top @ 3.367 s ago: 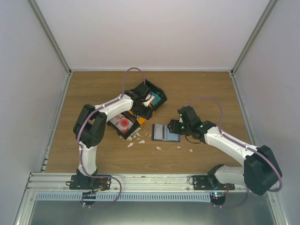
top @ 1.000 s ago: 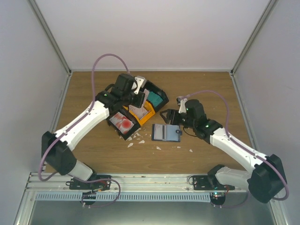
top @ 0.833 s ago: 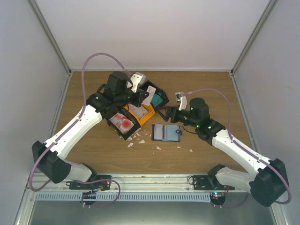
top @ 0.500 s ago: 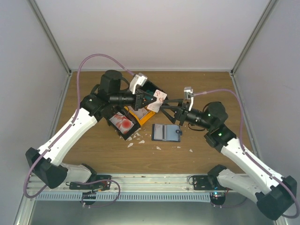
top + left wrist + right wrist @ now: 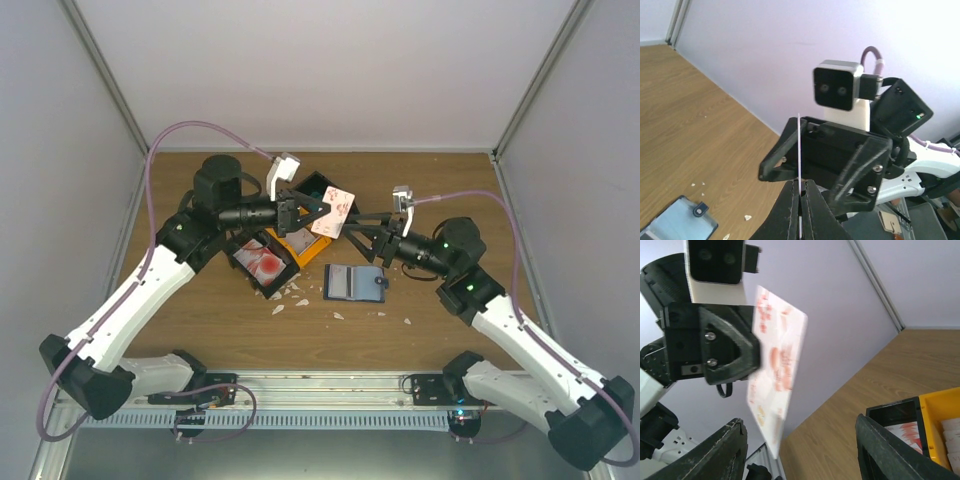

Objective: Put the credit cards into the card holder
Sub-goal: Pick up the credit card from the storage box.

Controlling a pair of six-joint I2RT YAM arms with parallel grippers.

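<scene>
My left gripper (image 5: 318, 213) is shut on a pale credit card (image 5: 334, 212) with red marks, held in the air above the bins. In the left wrist view the credit card (image 5: 799, 145) shows edge-on, pinched between the fingers (image 5: 791, 200). My right gripper (image 5: 357, 235) stands open, level with the card and facing it. In the right wrist view the credit card (image 5: 778, 370) hangs in front of the wide gap between the fingers (image 5: 725, 452), touching neither. The navy card holder (image 5: 354, 283) lies open on the table below both grippers.
A black bin (image 5: 262, 265) holds a red-blotched card; an orange bin (image 5: 300, 246) and another black bin (image 5: 318, 186) stand beside it. White scraps (image 5: 290, 296) are scattered near the card holder. The orange bin (image 5: 940, 425) shows at the right wrist view's lower right.
My left arm lifted the card out of the bins. The right gripper rose from beside the card holder and turned to face the card.
</scene>
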